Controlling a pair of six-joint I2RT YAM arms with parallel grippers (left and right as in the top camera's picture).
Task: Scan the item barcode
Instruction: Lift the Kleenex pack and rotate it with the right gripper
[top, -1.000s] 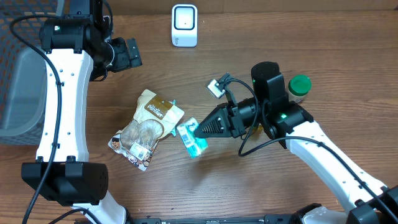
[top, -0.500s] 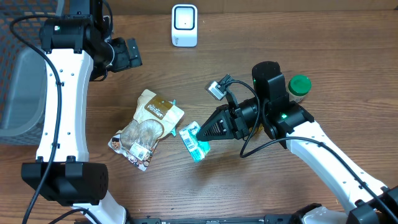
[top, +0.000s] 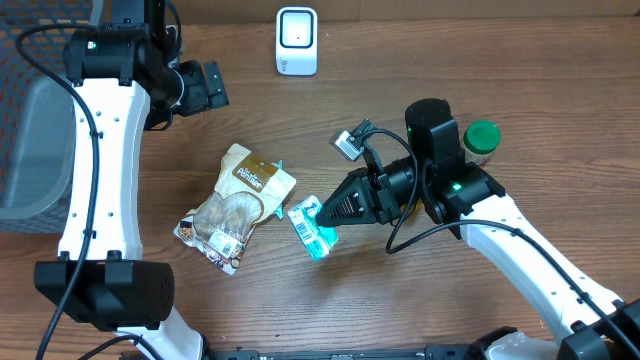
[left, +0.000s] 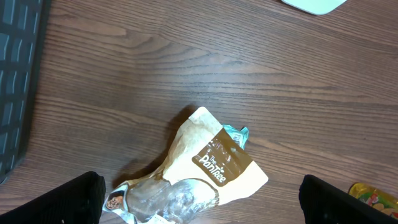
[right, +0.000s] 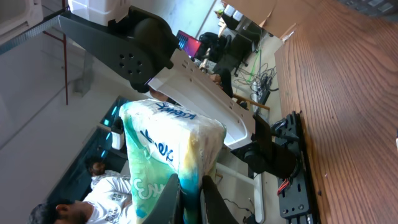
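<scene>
In the last second I rolled the right gripper slightly, and the pack now shows its barcode upward. Nothing has moved since. The jaws are pinched tight on the pack's edge, and the pack sticks out to the left of the fingertips over mid-table. The scanner sits well apart at the far edge, so I judge the barcode is turned but not yet presented.

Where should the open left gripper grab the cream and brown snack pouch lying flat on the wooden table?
Probably at the brown-printed upper end of the cream and brown snack pouch, coming straight down with the jaws across its narrow width. It lies flat, so no edge stands up for a side approach, and that end leaves the white label on its clear lower part uncovered.
</scene>
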